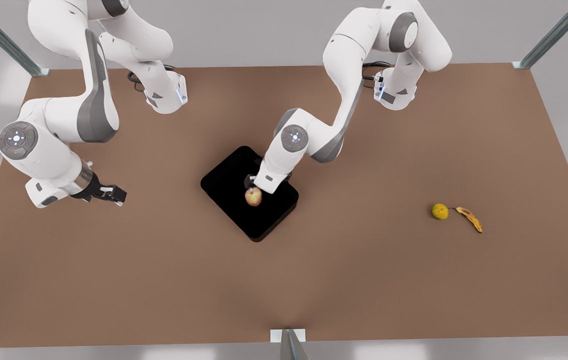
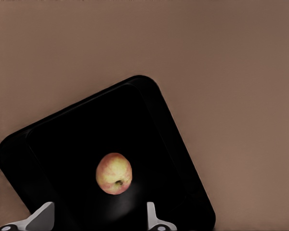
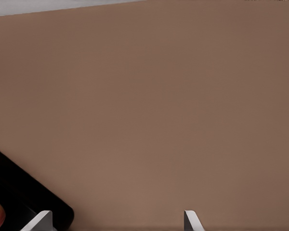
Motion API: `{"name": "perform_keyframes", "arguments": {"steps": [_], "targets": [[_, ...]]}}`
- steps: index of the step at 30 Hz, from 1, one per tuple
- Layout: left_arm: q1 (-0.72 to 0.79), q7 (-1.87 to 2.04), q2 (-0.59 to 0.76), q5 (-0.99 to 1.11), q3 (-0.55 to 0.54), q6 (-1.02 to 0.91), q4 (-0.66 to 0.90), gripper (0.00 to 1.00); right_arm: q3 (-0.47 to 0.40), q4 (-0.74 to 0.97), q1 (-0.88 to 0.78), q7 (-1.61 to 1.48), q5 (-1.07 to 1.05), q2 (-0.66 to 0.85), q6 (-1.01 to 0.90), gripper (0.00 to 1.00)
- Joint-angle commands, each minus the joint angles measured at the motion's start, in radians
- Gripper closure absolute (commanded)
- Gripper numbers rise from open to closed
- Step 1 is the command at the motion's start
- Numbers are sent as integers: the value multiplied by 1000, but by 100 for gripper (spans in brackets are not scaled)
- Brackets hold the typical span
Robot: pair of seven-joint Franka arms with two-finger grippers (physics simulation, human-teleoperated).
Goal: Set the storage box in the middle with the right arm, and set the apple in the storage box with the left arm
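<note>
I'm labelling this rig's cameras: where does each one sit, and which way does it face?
Front view: high above the table, looking down; both white arms show, with the left gripper over the storage box and the right gripper waiting at the front view's left.
Left wrist view: on the left arm, looking down into the box at the apple; its spread fingertips show.
Right wrist view: on the right arm, facing bare table; its spread fingertips show.
All three share the box and apple.

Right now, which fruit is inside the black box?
The apple, red and yellow, lies in the storage box. The green-yellow fruit and banana lie on the table.
</note>
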State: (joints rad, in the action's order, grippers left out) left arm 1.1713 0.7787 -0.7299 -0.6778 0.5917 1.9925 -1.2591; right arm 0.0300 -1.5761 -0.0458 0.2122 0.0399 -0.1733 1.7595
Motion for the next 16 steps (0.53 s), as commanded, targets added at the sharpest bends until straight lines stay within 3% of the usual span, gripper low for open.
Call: {"name": "perform_keyframes", "arguments": {"steps": [1, 6, 8, 9, 12, 14, 16], "targets": [[-21, -7, 23, 73, 0, -27, 0, 0, 1, 1, 1, -1, 0, 0, 0, 0], [-369, -380, 306, 306, -27, -431, -37, 0, -1, 1, -9, 3, 0, -3, 2, 0], [-652, -453, 510, 553, -286, -443, -183, 0, -1, 1, -11, 2, 0, -3, 2, 0], [-787, -542, 570, 564, -340, -454, -221, 0, -1, -1, -9, 2, 0, -3, 2, 0], [-1025, -685, 641, 598, -378, -511, -221, 0, -1, 1, 4, -31, 0, -3, 8, 0], [-1078, -795, 647, 632, -380, -509, -220, 0, 1, 2, 3, -56, 0, -2, 8, 0], [-1119, -802, 665, 667, -457, -529, -230, 0, -1, 5, 1, -56, 0, -2, 8, 0]]}}
